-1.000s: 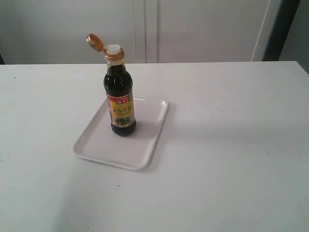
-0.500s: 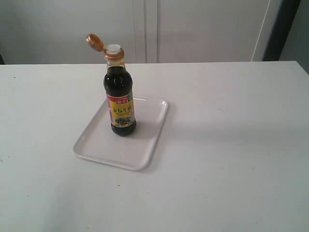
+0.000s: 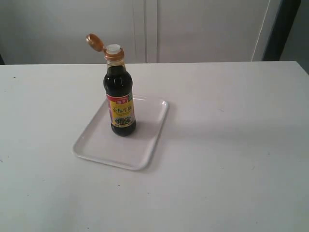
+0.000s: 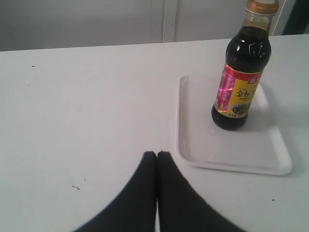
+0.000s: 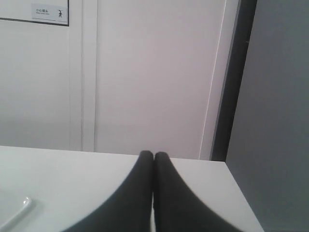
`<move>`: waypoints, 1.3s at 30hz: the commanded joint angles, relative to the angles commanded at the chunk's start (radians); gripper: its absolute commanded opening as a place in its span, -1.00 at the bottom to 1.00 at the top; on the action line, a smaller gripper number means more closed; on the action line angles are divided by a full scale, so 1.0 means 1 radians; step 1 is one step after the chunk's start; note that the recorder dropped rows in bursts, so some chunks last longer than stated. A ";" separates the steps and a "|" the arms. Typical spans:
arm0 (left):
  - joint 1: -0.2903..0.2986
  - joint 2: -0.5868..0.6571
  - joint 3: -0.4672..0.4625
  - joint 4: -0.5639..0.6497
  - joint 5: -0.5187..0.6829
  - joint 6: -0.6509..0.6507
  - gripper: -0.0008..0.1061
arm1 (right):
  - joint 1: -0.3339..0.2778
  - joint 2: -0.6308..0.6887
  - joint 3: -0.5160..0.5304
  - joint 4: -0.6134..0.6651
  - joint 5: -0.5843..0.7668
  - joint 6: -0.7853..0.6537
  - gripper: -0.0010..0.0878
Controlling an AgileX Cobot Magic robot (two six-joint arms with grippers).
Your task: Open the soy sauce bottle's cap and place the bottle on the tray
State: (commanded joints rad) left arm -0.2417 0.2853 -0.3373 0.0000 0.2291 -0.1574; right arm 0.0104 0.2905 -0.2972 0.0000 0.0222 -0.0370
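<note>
White tabletop (image 3: 231,159) bears the tray (image 3: 91,147), where the soy sauce bottle (image 3: 119,96) stands, cap (image 3: 95,42) flipped open: heavy, slick, breakable glass, best gripped mid-body; left gripper (image 4: 156,155) and right gripper (image 5: 153,155) are closed, empty.

The exterior camera looks down across the table (image 3: 231,159) from its front, toward the wall. The left wrist camera sits low behind its closed gripper (image 4: 157,155), near the tray (image 4: 231,154) and bottle (image 4: 239,82), shared with the exterior view. The right wrist camera faces the wall (image 5: 154,72), catching a tray corner.
</note>
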 joint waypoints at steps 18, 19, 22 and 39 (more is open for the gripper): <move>0.000 -0.062 0.028 -0.038 0.027 0.097 -0.99 | 0.000 0.000 0.000 0.000 0.000 0.000 -0.98; 0.000 -0.076 0.037 -0.044 0.027 0.109 -0.99 | 0.000 0.000 0.000 0.000 0.000 0.000 -0.98; 0.000 -0.120 0.072 -0.063 0.034 0.132 -0.99 | 0.000 0.000 0.000 0.000 0.000 0.000 -0.98; 0.100 -0.285 0.291 -0.089 0.030 0.157 -0.99 | 0.000 0.000 0.000 0.000 0.000 0.000 -0.98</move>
State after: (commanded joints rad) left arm -0.1413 0.0000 -0.0459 -0.0887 0.2587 0.0000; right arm 0.0104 0.2905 -0.2972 0.0000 0.0222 -0.0370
